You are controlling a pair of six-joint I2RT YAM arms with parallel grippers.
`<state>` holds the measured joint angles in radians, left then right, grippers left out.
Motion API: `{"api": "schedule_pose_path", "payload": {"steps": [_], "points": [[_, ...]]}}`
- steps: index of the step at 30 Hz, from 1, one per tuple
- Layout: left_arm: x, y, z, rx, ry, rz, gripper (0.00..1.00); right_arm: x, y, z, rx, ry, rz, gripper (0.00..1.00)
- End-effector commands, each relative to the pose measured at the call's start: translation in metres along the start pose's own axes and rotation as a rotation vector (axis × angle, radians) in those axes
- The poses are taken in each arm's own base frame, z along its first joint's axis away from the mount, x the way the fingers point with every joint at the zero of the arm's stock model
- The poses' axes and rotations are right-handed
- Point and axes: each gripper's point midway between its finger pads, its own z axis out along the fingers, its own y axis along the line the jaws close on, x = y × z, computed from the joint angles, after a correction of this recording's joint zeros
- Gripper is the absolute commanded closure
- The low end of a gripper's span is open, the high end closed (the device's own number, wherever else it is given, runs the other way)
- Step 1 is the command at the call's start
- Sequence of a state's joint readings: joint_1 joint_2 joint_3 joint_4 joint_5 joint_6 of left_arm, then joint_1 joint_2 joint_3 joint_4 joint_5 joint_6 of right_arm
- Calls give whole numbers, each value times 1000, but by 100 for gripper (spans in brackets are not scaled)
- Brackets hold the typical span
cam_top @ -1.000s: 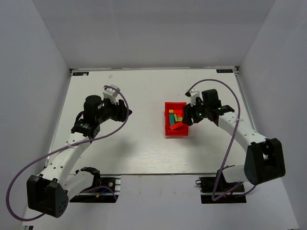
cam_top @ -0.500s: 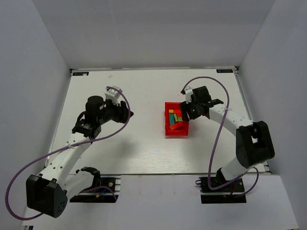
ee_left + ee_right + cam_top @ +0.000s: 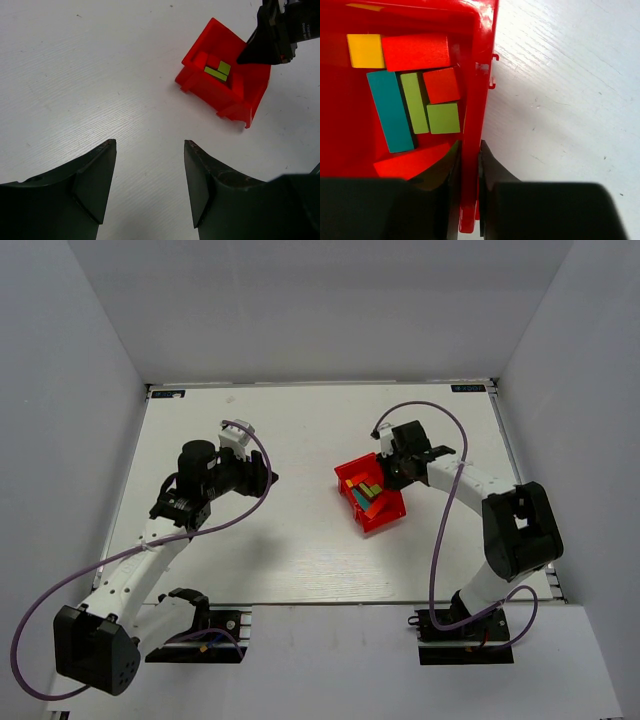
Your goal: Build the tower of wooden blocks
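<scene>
The tower's wood blocks lie loose and flat inside a red plastic bin (image 3: 343, 478): a yellow cube (image 3: 365, 50), a red bar (image 3: 415, 51), a teal bar (image 3: 390, 111), a lime bar (image 3: 414, 102), a red cube (image 3: 441, 85) and a lime square (image 3: 443, 118). My right gripper (image 3: 470, 145) is shut on the bin's right wall (image 3: 479, 75), one finger inside and one outside. From above, the right gripper (image 3: 388, 472) sits at the bin's far right corner. My left gripper (image 3: 150, 142) hangs open over bare table, well left of the bin (image 3: 240, 95).
The bin stands skewed on the white table (image 3: 290, 550), right of centre. Grey walls close the table on three sides. The left arm (image 3: 195, 485) reaches over the table's left half, and purple cables loop off both arms.
My right gripper has closed on the bin's wall, and the bin has turned from square to skewed. The left arm has hardly moved.
</scene>
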<state>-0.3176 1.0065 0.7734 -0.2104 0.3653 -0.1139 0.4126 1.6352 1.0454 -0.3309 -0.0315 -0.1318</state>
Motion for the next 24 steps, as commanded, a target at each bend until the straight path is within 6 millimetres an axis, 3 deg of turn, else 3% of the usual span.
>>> {"api": "schedule_pose_path", "payload": {"steps": [1,6,8,13,15,17,18,19,20,21,22,24], "points": [[-17,-6,-7,6,-44,16,33,-24,-8,-12,36,-82,-30,100],[-19,-7,-9,7,-52,19,33,-43,-5,-32,44,-154,-68,100],[-19,-7,-9,7,-52,19,33,-58,-10,-49,93,-220,-98,100],[-15,-6,-7,5,-35,13,33,-84,-22,-66,249,-271,-175,100],[-10,-5,-6,4,-27,9,33,-89,-26,-67,318,-275,-233,100],[-10,-8,-6,12,-24,12,33,-89,-42,-68,450,-255,-255,100],[-10,-8,-6,12,-24,13,33,-96,-38,-70,480,-267,-324,100],[-10,-8,-6,12,-24,13,33,-91,-50,-71,572,-237,-326,100],[-10,-8,-6,12,-24,13,33,-103,-53,-75,614,-284,-328,100],[-10,-8,-6,12,-24,13,33,-98,-50,-66,632,-249,-398,100],[-10,-8,-6,12,-24,13,33,-105,-56,-74,716,-269,-378,100],[-10,-8,-6,12,-24,13,33,-102,-57,-68,773,-227,-441,100]]}}
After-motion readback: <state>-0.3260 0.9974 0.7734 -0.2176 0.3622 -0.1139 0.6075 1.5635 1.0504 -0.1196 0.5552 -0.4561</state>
